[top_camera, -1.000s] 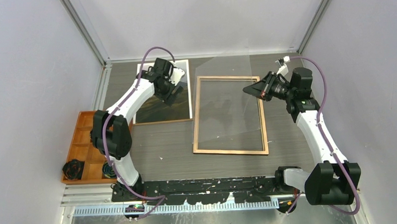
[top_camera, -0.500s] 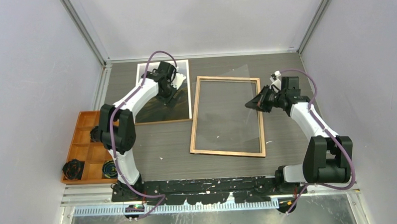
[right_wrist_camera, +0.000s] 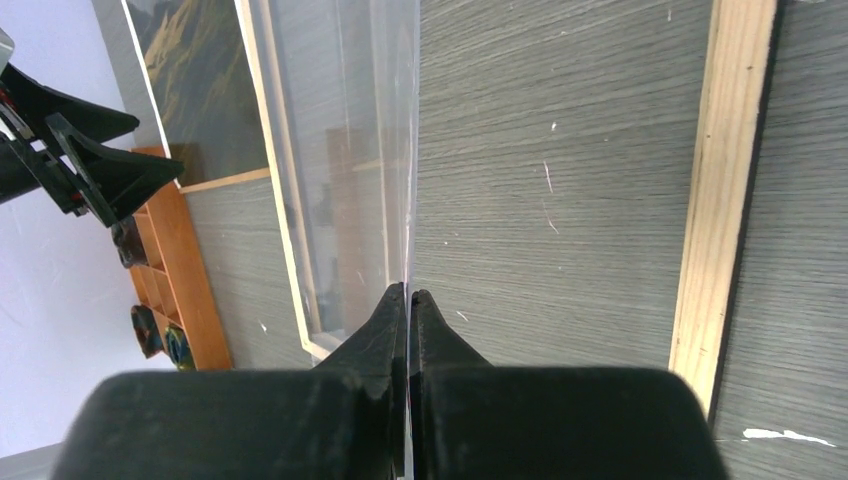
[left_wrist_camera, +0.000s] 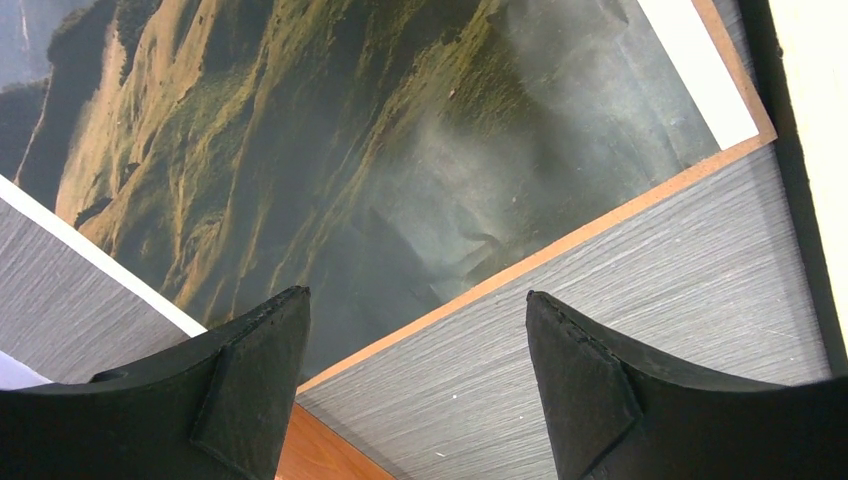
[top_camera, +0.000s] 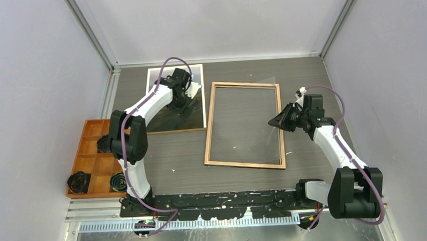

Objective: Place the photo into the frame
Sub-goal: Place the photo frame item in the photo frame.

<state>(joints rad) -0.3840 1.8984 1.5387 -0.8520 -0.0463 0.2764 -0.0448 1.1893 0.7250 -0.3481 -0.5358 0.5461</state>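
Note:
The photo (top_camera: 196,114), a dark mountain print with a white border, lies on a brown backing board (left_wrist_camera: 600,228) at the back left. It fills the left wrist view (left_wrist_camera: 350,130). My left gripper (top_camera: 186,102) hangs open and empty over its near part (left_wrist_camera: 418,300). The frame (top_camera: 245,164) lies wood side up in the middle. My right gripper (top_camera: 274,121) is shut on the edge of a clear pane (right_wrist_camera: 412,150) at the frame's right rail (right_wrist_camera: 725,200). The pane (top_camera: 249,119) slants over the frame opening.
An orange compartment tray (top_camera: 92,157) with dark coiled items stands at the left, near the photo's near left corner. It also shows in the right wrist view (right_wrist_camera: 185,260). Grey walls close in the table at the back and on both sides.
My right gripper has moved nearer and lower with the pane, which now lies flatter over the frame. My left gripper has shifted only slightly over the photo.

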